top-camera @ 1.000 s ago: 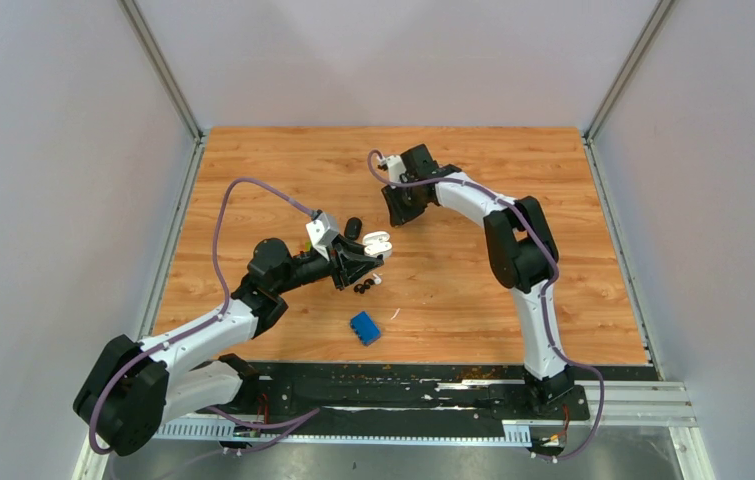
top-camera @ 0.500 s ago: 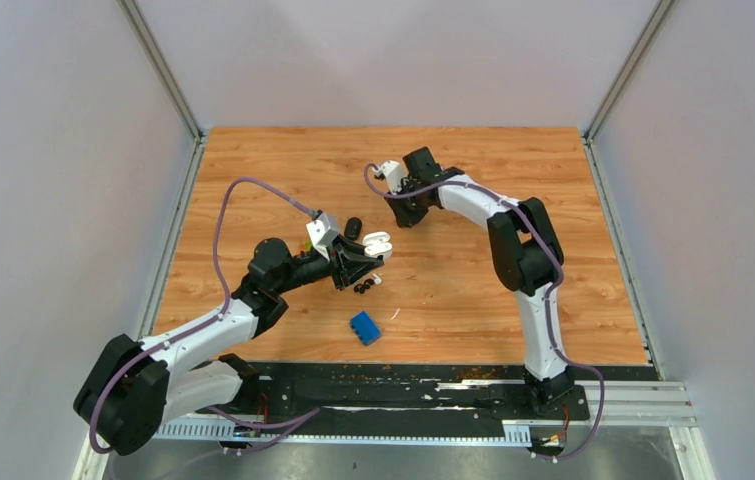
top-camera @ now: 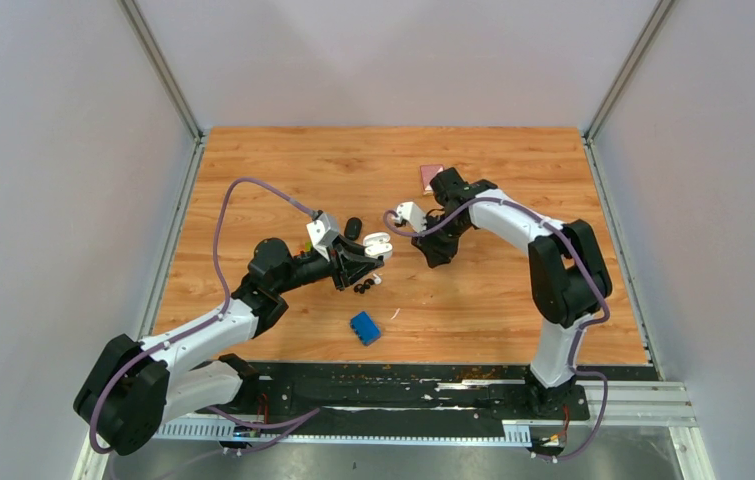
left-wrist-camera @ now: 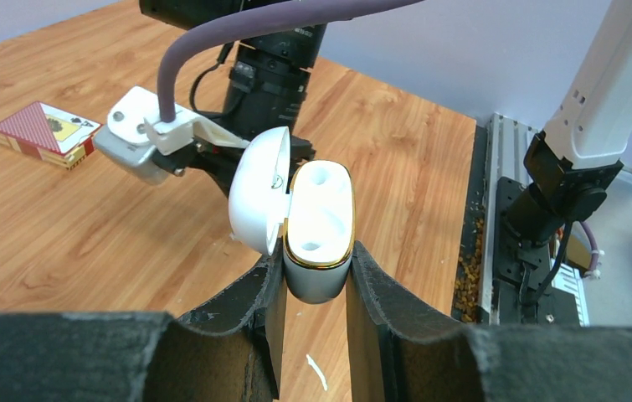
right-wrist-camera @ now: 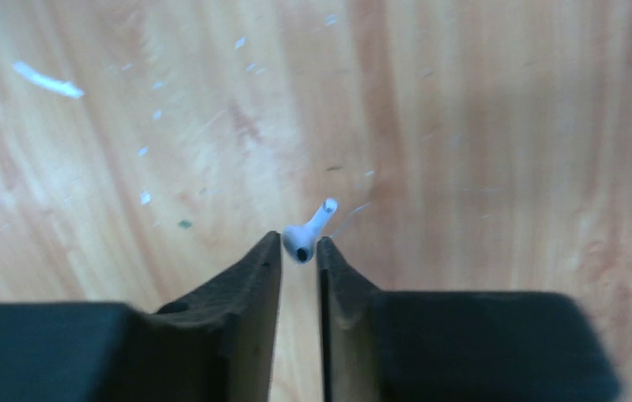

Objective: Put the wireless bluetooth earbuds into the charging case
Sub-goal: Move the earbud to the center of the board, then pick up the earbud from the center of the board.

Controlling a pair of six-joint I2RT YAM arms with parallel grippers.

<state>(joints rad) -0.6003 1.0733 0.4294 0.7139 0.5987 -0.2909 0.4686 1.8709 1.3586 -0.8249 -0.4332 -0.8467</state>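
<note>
Wood table (top-camera: pixel 283 170), left end effector (left-wrist-camera: pixel 314 251) clamps case (left-wrist-camera: pixel 321 209), right end effector (right-wrist-camera: pixel 298 243) tip-pinches earbud (right-wrist-camera: pixel 316 222)

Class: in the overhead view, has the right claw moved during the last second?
Yes. The right claw shifted toward the near side, leaving the red card box behind it uncovered.

**White charging case (left-wrist-camera: pixel 319 226), gold-rimmed, above an orange-brown wood-grain table (left-wrist-camera: pixel 61 226)**
The earbud (right-wrist-camera: pixel 302 243) is white, the gripper fingers (right-wrist-camera: pixel 237 310) black, the cable (left-wrist-camera: pixel 212 38) purple; a red-patterned box (left-wrist-camera: pixel 44 134) shows at upper left of the left wrist view.
</note>
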